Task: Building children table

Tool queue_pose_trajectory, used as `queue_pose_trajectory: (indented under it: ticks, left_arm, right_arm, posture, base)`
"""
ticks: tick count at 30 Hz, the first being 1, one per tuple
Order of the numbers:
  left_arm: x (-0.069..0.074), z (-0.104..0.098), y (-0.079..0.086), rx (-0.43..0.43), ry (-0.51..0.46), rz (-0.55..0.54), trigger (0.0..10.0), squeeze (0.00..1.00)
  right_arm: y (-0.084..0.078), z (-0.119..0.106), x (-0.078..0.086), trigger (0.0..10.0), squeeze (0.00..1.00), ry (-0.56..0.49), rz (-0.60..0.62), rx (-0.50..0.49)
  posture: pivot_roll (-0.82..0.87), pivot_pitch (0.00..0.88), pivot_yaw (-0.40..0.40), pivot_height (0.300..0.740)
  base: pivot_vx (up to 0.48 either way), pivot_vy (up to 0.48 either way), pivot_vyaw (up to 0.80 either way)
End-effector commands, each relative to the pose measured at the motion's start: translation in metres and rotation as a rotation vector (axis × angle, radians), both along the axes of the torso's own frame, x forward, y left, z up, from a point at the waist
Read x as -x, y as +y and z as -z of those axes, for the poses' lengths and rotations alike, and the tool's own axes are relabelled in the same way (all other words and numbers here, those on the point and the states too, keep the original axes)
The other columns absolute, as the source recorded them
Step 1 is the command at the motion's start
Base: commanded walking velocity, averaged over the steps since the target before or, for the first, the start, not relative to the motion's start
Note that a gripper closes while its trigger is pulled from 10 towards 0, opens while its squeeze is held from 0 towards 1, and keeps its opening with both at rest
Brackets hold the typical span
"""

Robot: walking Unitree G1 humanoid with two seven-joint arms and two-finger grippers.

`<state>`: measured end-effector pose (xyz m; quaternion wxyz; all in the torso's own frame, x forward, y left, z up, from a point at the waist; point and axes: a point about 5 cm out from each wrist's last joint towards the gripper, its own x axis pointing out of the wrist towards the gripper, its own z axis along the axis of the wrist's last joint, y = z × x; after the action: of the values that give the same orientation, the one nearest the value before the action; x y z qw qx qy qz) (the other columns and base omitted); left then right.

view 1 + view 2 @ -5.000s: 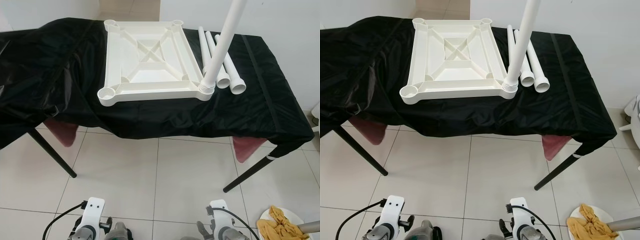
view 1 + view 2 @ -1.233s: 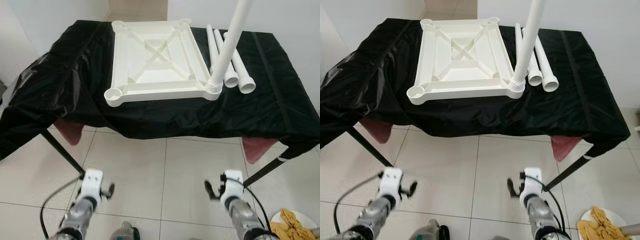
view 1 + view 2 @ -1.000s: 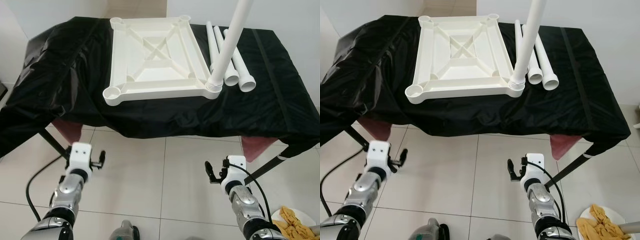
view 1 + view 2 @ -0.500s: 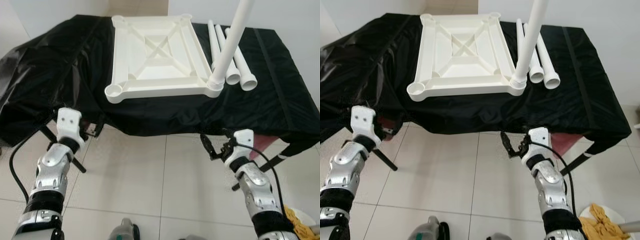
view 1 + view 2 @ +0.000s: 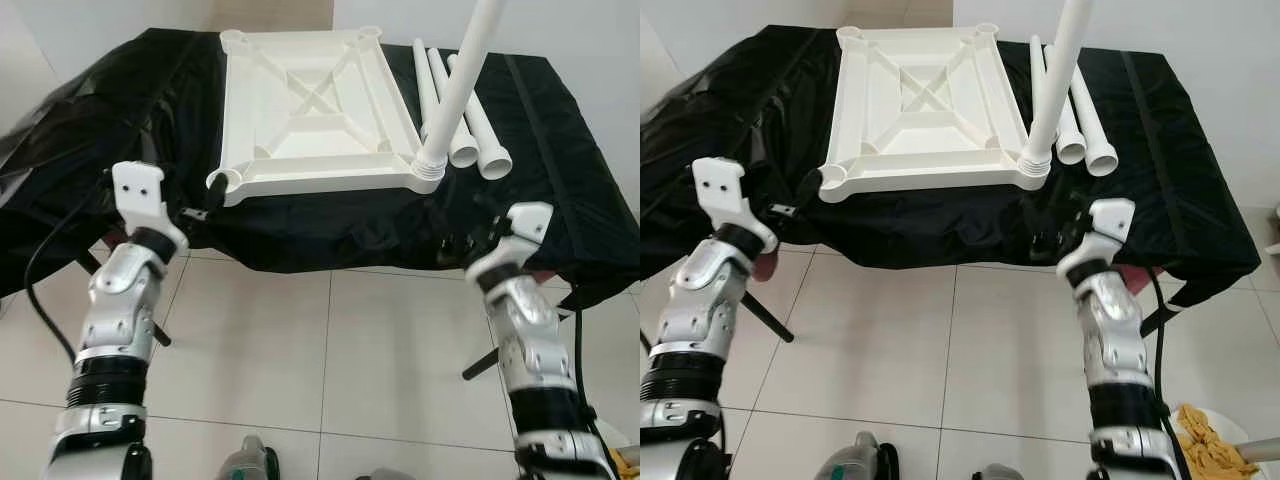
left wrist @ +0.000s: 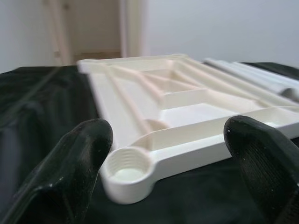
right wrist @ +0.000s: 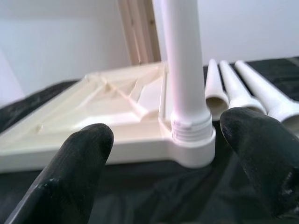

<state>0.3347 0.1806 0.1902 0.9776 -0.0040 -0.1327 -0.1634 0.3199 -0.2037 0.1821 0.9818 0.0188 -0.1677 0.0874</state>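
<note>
One leg (image 5: 458,95) upright in near-right corner socket of white tabletop (image 5: 312,110) — upside down, ribbed, three legs (image 5: 462,115) beside, left gripper (image 6: 163,158) and right gripper (image 7: 168,163) — fingers apart.

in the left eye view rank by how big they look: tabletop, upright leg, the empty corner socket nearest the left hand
1. tabletop
2. upright leg, which runs out of the picture at the top
3. corner socket, by the left hand

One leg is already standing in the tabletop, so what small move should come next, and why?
Probably reach the open right gripper past the standing leg toward the loose legs lying beside the tabletop; its near-left socket sits empty.
</note>
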Motion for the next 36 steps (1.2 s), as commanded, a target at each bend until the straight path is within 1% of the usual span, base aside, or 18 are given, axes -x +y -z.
queue_pose_trajectory:
  ticks: [1, 4, 5, 9, 13, 17, 19, 21, 24, 29, 36]
  left_arm:
    - [-0.001, -0.005, -0.007, 0.033, 0.003, -0.004, 10.0, 0.00]
    - [-0.001, -0.007, -0.010, 0.055, 0.000, -0.034, 10.0, 0.00]
    - [-0.001, -0.005, -0.009, 0.069, 0.007, -0.054, 10.0, 0.00]
    - [0.000, 0.001, -0.008, 0.092, 0.035, -0.066, 10.0, 0.00]
    - [0.003, 0.005, -0.013, 0.085, 0.062, -0.055, 10.0, 0.00]
    - [0.003, 0.007, -0.014, 0.070, 0.068, -0.058, 10.0, 0.00]
    - [0.002, 0.009, -0.013, 0.094, 0.094, -0.075, 10.0, 0.00]
    - [0.002, 0.009, -0.013, 0.107, 0.102, -0.077, 10.0, 0.00]
    - [0.001, 0.010, -0.015, 0.101, 0.107, -0.087, 10.0, 0.00]
    - [0.001, 0.011, -0.020, 0.096, 0.112, -0.069, 10.0, 0.00]
    - [0.001, 0.009, -0.017, 0.084, 0.105, -0.071, 10.0, 0.00]
  right_arm:
    - [-0.005, 0.007, 0.000, 10.0, 0.00, 0.030, 0.063, -0.036]
    - [-0.004, 0.004, 0.000, 10.0, 0.00, 0.021, 0.080, -0.033]
    - [-0.004, 0.004, 0.001, 10.0, 0.00, 0.019, 0.088, -0.029]
    - [-0.002, 0.005, 0.004, 10.0, 0.00, 0.018, 0.109, -0.014]
    - [0.002, 0.009, 0.009, 10.0, 0.00, 0.021, 0.120, -0.022]
    - [0.006, 0.011, 0.011, 10.0, 0.00, 0.027, 0.110, -0.018]
    - [0.007, 0.012, 0.012, 10.0, 0.00, 0.030, 0.107, -0.007]
    - [0.008, 0.011, 0.013, 10.0, 0.00, 0.028, 0.107, -0.003]
    - [0.007, 0.008, 0.014, 10.0, 0.00, 0.021, 0.111, 0.004]
    - [0.006, 0.004, 0.017, 10.0, 0.00, 0.011, 0.125, 0.018]
    - [0.001, 0.003, 0.016, 10.0, 0.00, 0.005, 0.164, 0.014]
  posture:
    - [0.04, 0.059, 0.014, 0.740]
    - [0.03, 0.057, 0.018, 0.740]
    - [0.02, 0.051, 0.022, 0.740]
    - [0.02, 0.050, 0.025, 0.740]
    - [0.00, 0.054, 0.031, 0.740]
    - [-0.01, 0.060, 0.033, 0.740]
    - [-0.02, 0.068, 0.039, 0.740]
    - [-0.03, 0.072, 0.043, 0.740]
    - [-0.04, 0.073, 0.045, 0.740]
    - [-0.04, 0.075, 0.047, 0.740]
    - [-0.04, 0.074, 0.045, 0.740]
  base:
    - [0.000, 0.000, 0.00]
    - [0.000, 0.000, 0.00]
    - [0.000, 0.000, 0.00]
    - [0.000, 0.000, 0.00]
    - [0.000, 0.000, 0.00]
    - [0.000, 0.000, 0.00]
    - [0.000, 0.000, 0.00]
    - [0.000, 0.000, 0.00]
    - [0.000, 0.000, 0.00]
    - [0.000, 0.000, 0.00]
    - [0.000, 0.000, 0.00]
